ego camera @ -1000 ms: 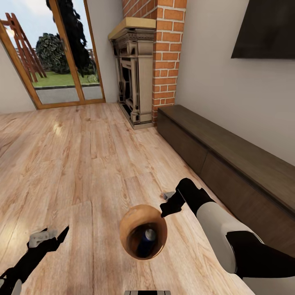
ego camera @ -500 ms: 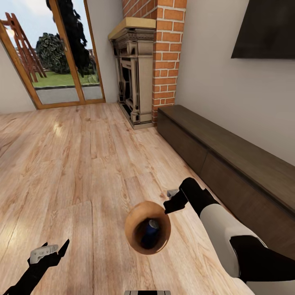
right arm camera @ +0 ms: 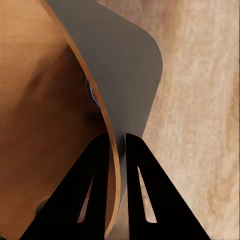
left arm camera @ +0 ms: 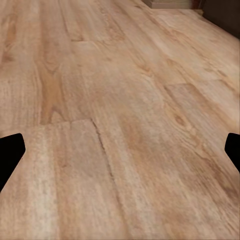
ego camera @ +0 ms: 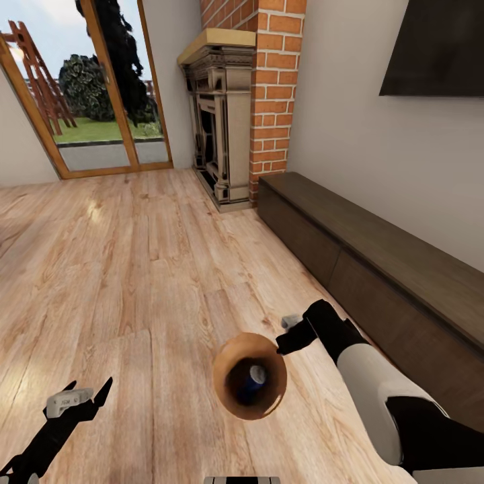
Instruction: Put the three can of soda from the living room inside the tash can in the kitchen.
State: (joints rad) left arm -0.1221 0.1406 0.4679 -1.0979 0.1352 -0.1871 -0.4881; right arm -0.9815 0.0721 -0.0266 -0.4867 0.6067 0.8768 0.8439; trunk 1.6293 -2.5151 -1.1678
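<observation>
From the head camera, the right gripper [ego camera: 288,338] pinches the rim of the trash can [ego camera: 232,388], carried above the wood floor [ego camera: 134,269] so cans ride along; a dark blue soda can [ego camera: 254,378] sits inside, just beyond the fingers. The left gripper [ego camera: 82,398] hangs spread and empty. The left wrist camera shows bare floor between parted fingertips [left arm camera: 11,150]. The right wrist camera shows both fingers [right arm camera: 97,190] clamped across the rim. Compared with a second ago, the bin has swung rightward.

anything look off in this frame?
Yes: the round tapered brown bin hangs above the wood floor, pinched by its rim in the right gripper, a dark blue can inside. Left gripper open, empty.
</observation>
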